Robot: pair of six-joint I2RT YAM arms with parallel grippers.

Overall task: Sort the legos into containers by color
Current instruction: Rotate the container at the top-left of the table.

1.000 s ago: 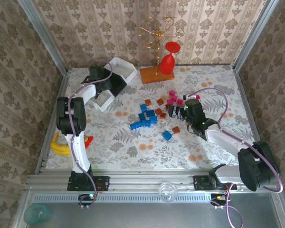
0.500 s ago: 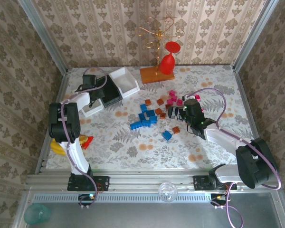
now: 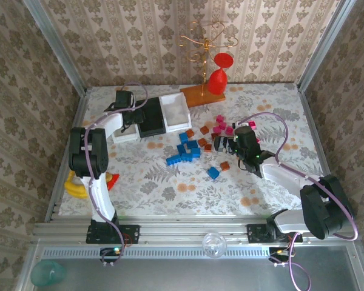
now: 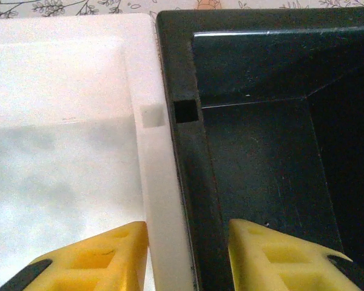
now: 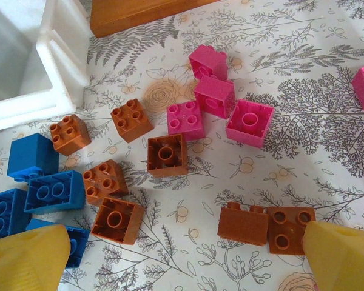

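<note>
**Legos scattered, bins rear left**

Blue, brown and pink, they lie mid-counter, right of the bins. The right wrist view shows the right gripper, jaws wide apart above them. The left wrist view shows the left gripper, jaws straddling the touching walls of a white bin and the black bin; whether they clamp cannot be told. Floral cloth; patterned wallpaper.

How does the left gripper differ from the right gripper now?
The left gripper's jaws stand narrow, the right gripper's wide open. The left gripper pinches the touching walls of a white bin and the black bin, one finger in each; the right gripper grips nothing. The left gripper is at the bins, the right gripper over loose brown legos. Both have yellow fingers.
</note>
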